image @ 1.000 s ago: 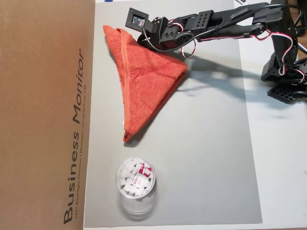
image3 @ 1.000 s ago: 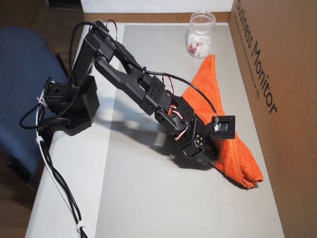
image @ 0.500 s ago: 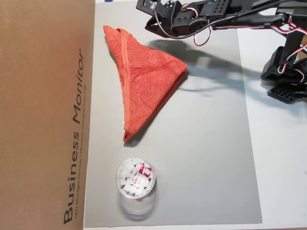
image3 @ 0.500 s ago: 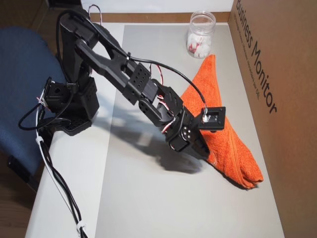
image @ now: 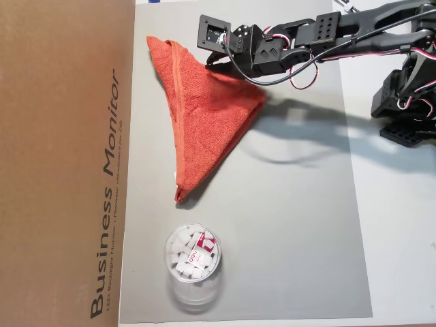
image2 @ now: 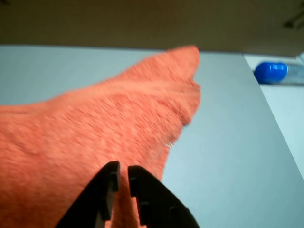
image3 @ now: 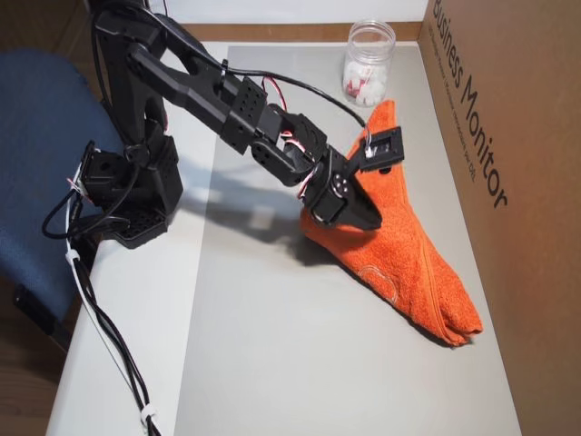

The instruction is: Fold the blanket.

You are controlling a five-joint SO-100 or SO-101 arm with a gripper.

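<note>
On the grey mat (image: 293,225), between the brown cardboard box (image: 65,163) and my base, the orange-red terry-cloth blanket (image: 204,116) lies already doubled into a long triangle. Its long axis runs beside the box edge, from the corner nearest the box to the point close to the clear plastic jar of white pieces (image: 192,255).

My black two-finger gripper (image2: 122,172) hangs over the blanket's wide end; cloth lies directly beneath and ahead in the wrist view. Jaws nearly closed, a thin slit between the tips, nothing pinched that I can see.

Judgement: any further fold means carrying one end along that long axis toward the other.
</note>
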